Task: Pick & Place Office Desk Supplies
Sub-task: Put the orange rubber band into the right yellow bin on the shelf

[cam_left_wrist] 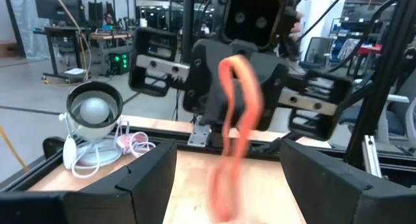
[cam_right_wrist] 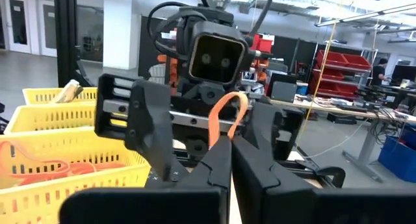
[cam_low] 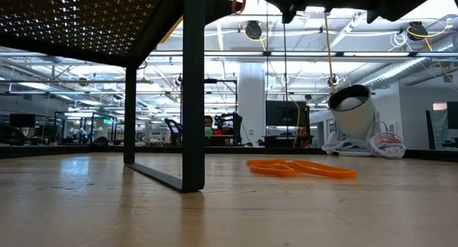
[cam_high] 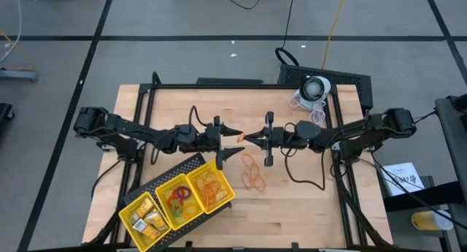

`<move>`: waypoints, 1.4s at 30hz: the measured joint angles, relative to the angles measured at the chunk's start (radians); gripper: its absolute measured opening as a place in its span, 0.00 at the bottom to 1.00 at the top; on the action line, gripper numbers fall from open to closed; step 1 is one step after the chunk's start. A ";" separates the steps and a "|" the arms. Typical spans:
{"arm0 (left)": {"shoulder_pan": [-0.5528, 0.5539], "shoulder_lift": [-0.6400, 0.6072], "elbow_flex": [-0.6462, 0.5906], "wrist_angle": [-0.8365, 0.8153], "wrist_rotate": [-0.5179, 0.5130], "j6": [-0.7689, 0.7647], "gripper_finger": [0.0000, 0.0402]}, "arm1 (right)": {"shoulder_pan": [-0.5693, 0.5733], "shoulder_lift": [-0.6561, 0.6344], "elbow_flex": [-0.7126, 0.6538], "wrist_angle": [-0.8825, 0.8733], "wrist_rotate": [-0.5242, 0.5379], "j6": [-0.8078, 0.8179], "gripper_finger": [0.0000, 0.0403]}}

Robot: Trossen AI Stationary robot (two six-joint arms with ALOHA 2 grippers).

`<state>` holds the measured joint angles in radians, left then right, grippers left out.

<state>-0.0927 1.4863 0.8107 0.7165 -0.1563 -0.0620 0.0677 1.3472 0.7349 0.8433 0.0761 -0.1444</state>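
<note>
Orange band hung between the two grippers at centre frame in the high view, above the table. Right gripper was clenched on the band, fingers pressed together. Left gripper faced it with fingers spread wide, the band dangling between them; contact could not be told. About three more bands lay loose on the wood just below centre. Three yellow baskets, side by side, sat lower left: gold pieces, coloured rings, bands.
</note>
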 joint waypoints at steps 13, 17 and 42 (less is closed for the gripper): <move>0.027 0.050 0.050 -0.013 0.060 -0.011 0.68 | 0.000 0.040 0.001 0.042 -0.002 0.000 0.00; 0.027 0.052 0.050 -0.018 0.072 -0.002 0.57 | 0.000 0.037 0.001 0.043 -0.002 -0.008 0.00; 0.027 0.051 0.050 -0.047 0.113 -0.012 0.02 | 0.003 0.015 0.001 0.001 -0.003 -0.001 0.16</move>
<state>-0.0658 1.5375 0.8608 0.6693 -0.0438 -0.0740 0.0709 1.3623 0.7357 0.8439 0.0734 -0.1456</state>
